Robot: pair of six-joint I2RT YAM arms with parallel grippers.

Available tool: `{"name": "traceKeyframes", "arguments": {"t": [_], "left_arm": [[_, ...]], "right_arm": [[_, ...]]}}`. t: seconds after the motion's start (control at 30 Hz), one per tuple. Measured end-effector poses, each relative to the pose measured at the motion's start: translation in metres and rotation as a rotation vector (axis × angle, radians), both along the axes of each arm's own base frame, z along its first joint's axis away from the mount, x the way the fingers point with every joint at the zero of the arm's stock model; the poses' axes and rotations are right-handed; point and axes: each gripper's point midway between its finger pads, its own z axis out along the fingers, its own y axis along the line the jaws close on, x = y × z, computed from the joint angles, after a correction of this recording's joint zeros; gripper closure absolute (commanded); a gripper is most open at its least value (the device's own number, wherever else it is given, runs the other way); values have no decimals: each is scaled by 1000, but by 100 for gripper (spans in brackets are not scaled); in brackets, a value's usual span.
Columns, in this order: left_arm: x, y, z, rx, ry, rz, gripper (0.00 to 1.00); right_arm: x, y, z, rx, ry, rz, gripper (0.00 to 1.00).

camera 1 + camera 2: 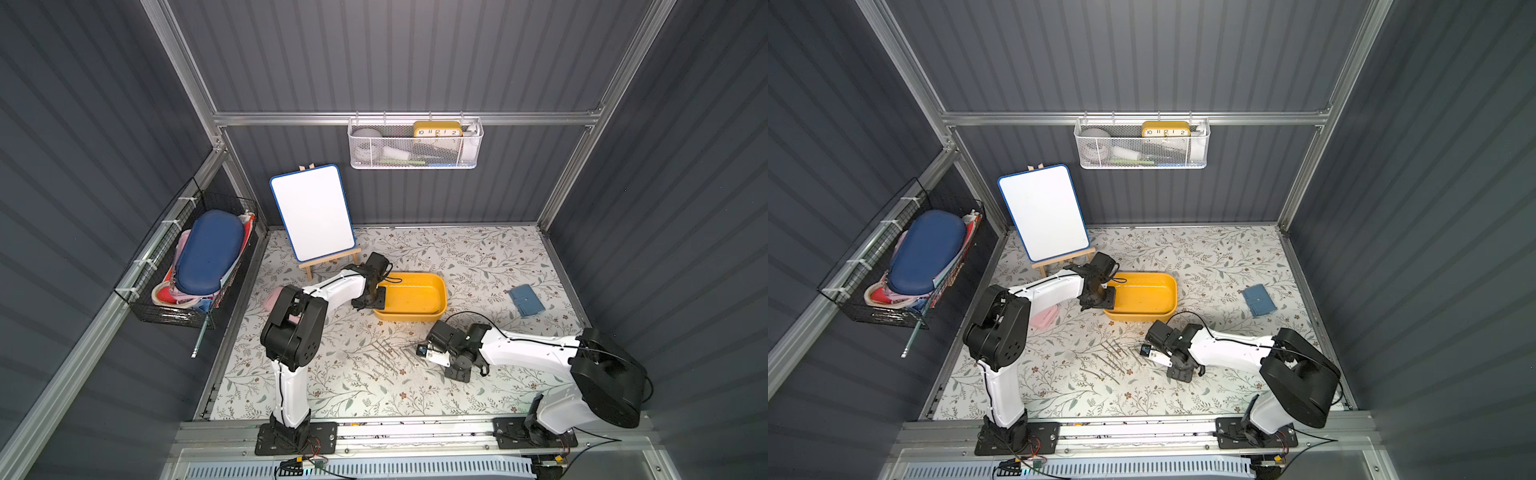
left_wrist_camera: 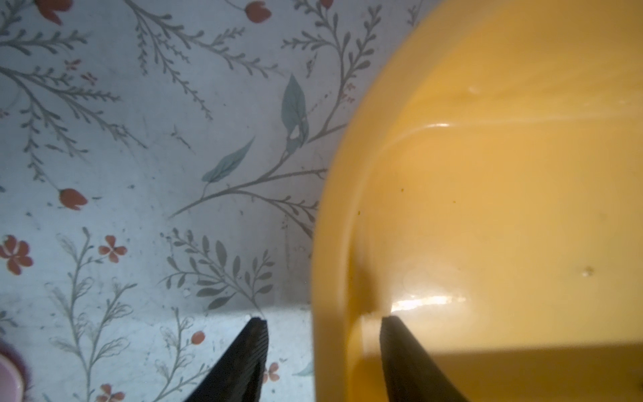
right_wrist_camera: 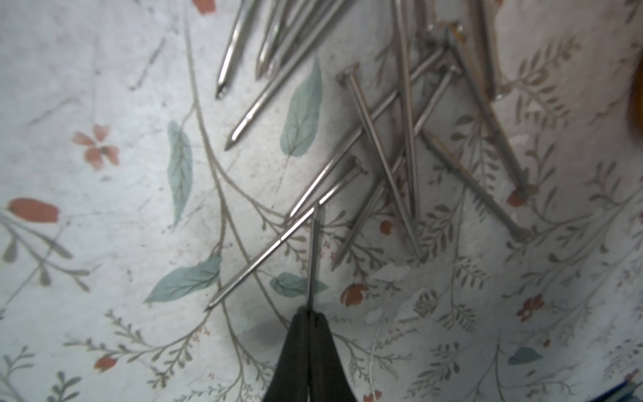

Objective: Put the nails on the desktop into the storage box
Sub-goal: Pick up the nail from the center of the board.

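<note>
On desktop (image 1: pixel 478 257), nails (image 1: pixel 384 357) before storage box (image 1: pixel 409 318)

- left pincer (image 2: pixel 322 318): hidden under its own wrist in both top views; the left wrist view's edge cuts off its fingers.
- storage box (image 2: pixel 487 174): blurred there and running out of frame.
- held nail (image 3: pixel 313 257): one end buried inside the right pincer (image 3: pixel 310 315).
- nails (image 1: pixel 384 357): too small to count in a top view; several leave the right wrist view.
- pink case (image 1: pixel 270 301): mostly behind the left arm.
</note>
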Motion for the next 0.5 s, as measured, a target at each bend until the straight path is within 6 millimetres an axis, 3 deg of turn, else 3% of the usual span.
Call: {"name": "traceKeyframes", "arguments": {"t": [0.13, 0.5], "left_arm": [[0, 0, 0, -2, 1, -3, 42], [-3, -7, 5, -47, 11, -13, 42]], "right_arm": [[-2, 0, 17, 39, -19, -8, 100], [3, 12, 87, 283, -161, -52, 100]]}}
